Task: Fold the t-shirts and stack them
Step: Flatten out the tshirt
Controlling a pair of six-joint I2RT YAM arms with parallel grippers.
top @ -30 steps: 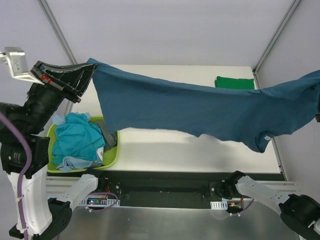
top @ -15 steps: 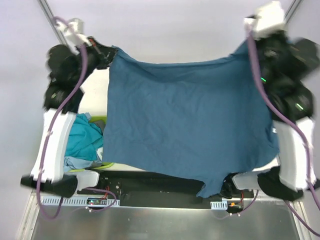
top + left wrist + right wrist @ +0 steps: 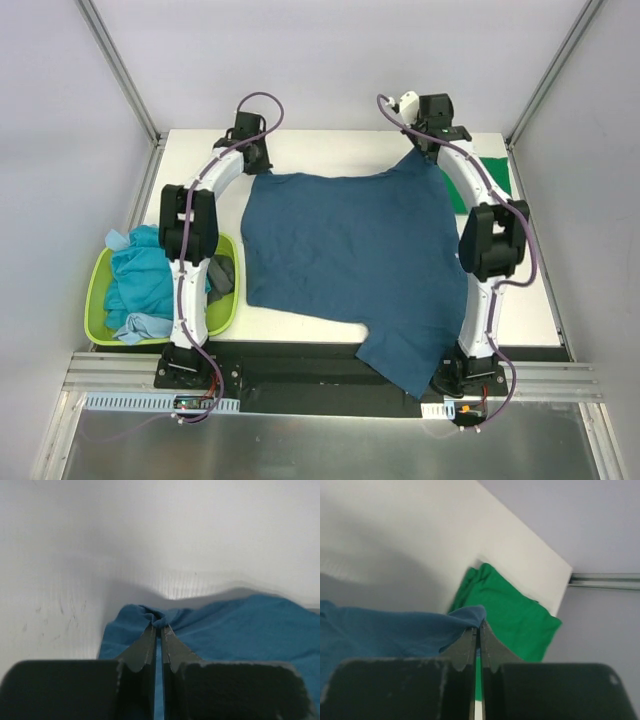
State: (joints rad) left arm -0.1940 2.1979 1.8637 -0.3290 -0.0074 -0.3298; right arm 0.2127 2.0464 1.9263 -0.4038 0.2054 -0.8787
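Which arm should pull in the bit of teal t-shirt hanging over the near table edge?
Right, probably. The teal t-shirt hangs over beside the right arm's base, away from the left's. Both the right pincer and left pincer are shut on its far corners, so release first.

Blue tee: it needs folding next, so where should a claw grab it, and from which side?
Probably the flap of the blue tee overhanging the table's near edge, taken from the near side: it's off the flat surface, so easier to pinch.
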